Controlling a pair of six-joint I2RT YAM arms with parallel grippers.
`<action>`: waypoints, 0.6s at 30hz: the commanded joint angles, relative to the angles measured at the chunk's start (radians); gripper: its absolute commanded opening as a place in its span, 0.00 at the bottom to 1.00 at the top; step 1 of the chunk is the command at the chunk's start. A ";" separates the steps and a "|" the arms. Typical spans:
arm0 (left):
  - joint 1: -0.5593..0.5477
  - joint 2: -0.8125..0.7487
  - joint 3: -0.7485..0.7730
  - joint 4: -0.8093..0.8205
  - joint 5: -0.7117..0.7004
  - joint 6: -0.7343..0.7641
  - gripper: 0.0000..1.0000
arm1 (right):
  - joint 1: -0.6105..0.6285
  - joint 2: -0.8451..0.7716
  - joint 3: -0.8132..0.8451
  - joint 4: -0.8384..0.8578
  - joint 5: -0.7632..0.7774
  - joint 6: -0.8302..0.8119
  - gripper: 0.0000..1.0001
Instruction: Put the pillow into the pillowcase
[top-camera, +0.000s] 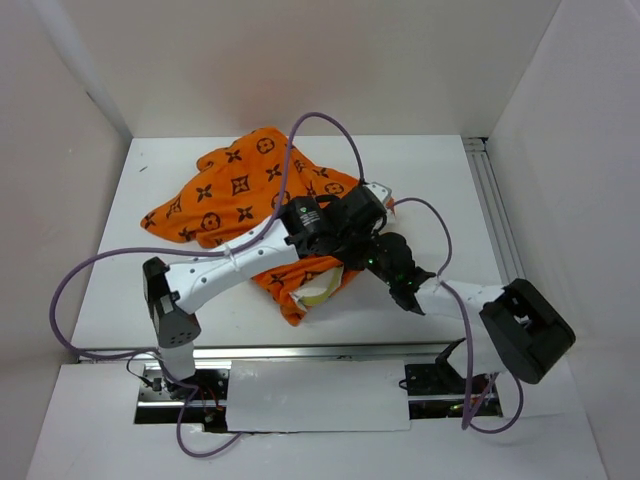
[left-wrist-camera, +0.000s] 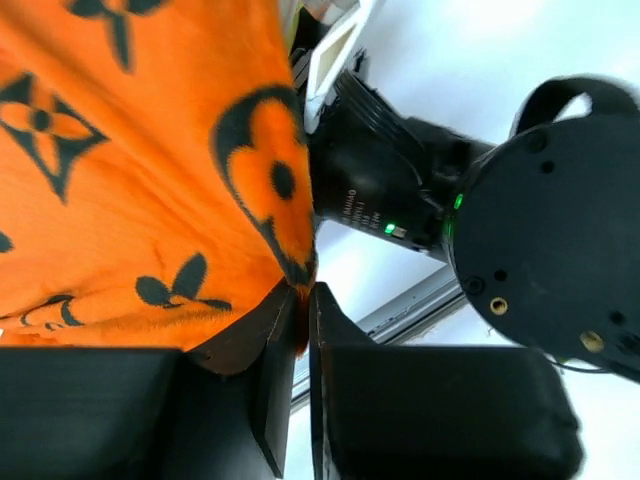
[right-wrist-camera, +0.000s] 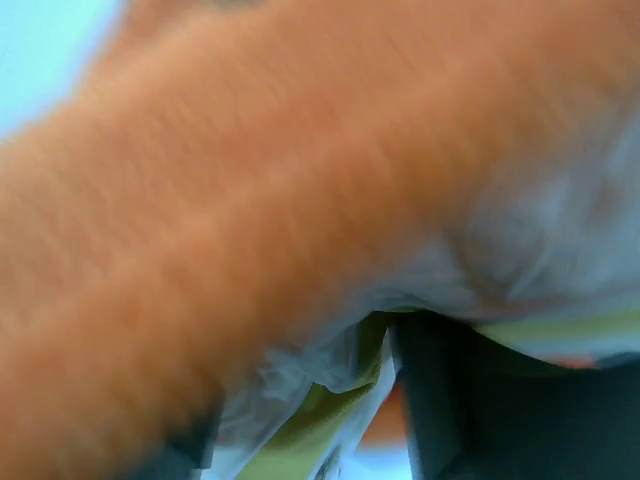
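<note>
The pillow (top-camera: 322, 291) shows a long piped side at the mouth of the pillowcase (top-camera: 240, 185). That side lies between the parted fingers of my right end effector (right-wrist-camera: 310, 410), though blur hides whether they grip it. Just beside, my left end effector (left-wrist-camera: 300, 400) is almost closed on the hem. The rest of the sack lies beyond both, so I judge the push goes forward.

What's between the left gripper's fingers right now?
The pillowcase: its edge is caught in the narrow gap between the left gripper's fingers, shown in the left wrist view.
</note>
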 joint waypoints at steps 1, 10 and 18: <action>-0.024 0.010 -0.052 0.097 0.109 -0.041 0.22 | -0.025 -0.088 0.021 -0.411 -0.007 -0.062 0.79; 0.054 -0.038 -0.238 0.152 0.106 -0.067 0.74 | -0.054 -0.327 0.028 -0.902 -0.001 -0.067 0.89; 0.042 -0.013 -0.220 0.133 0.058 -0.005 1.00 | -0.103 -0.576 0.058 -1.211 0.057 -0.065 1.00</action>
